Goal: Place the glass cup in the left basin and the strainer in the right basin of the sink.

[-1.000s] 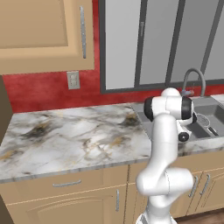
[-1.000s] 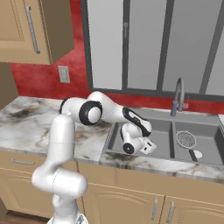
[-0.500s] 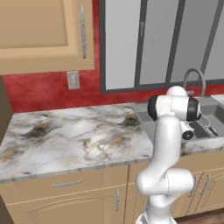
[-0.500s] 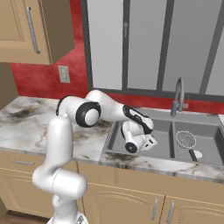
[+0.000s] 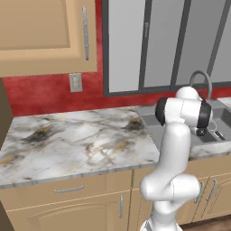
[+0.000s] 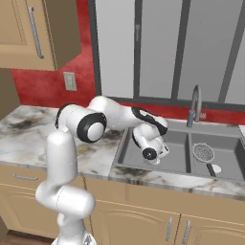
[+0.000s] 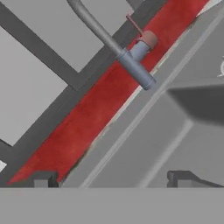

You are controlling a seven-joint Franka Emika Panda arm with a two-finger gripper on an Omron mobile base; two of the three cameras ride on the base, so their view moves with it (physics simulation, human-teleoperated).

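My two-finger gripper [image 7: 113,178] has spread its dark tips wide and holds nothing, lifting above the matte grey left basin [image 6: 167,143]. I can't make out the glass cup. The round wire-mesh strainer [image 6: 204,152] already lies in the right basin [image 6: 229,152].

The sink [image 6: 179,165] is set into the bench [image 6: 38,134], to the right of its open stretch. The faucet [image 6: 194,103] stands behind the divider. The strainer [image 6: 204,153] lies in the right basin [image 6: 225,158], its handle pointing forward. My gripper [image 6: 160,154] hangs over the left basin [image 6: 129,155].
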